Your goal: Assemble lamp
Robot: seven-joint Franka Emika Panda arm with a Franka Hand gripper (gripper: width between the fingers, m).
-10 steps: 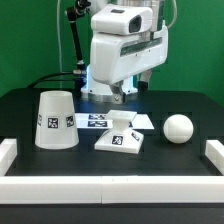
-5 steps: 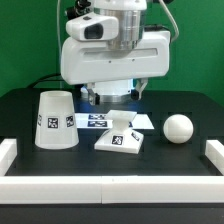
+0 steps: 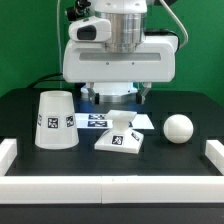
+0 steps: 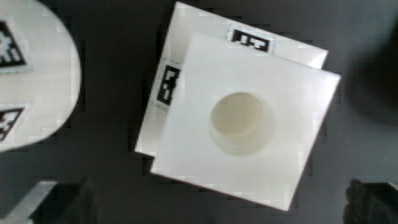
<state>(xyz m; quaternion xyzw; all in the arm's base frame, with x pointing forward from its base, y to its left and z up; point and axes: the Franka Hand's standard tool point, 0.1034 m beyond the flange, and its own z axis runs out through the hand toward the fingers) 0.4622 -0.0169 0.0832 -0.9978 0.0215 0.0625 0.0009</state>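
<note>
The lamp base (image 3: 120, 139), a white square block with a short neck and black tags, sits in the middle of the black table. The tapered shade (image 3: 55, 120) stands to its left in the exterior view, and the ball-shaped bulb (image 3: 178, 127) lies to its right. My gripper (image 3: 115, 97) hangs open and empty above and behind the base. In the wrist view the base (image 4: 240, 110) lies below the gripper (image 4: 214, 205), its square top with a round hole facing up. The dark fingertips (image 4: 50, 203) stand wide apart. The shade's edge (image 4: 27, 90) shows beside the base.
The marker board (image 3: 92, 121) lies flat behind the base. White rails border the table at the front (image 3: 110, 186), at the exterior view's left (image 3: 8, 150) and at its right (image 3: 214, 150).
The arm has swung from the exterior view's right, turned to face squarely forward and come to hang centred above the base. The lamp parts have not moved.
</note>
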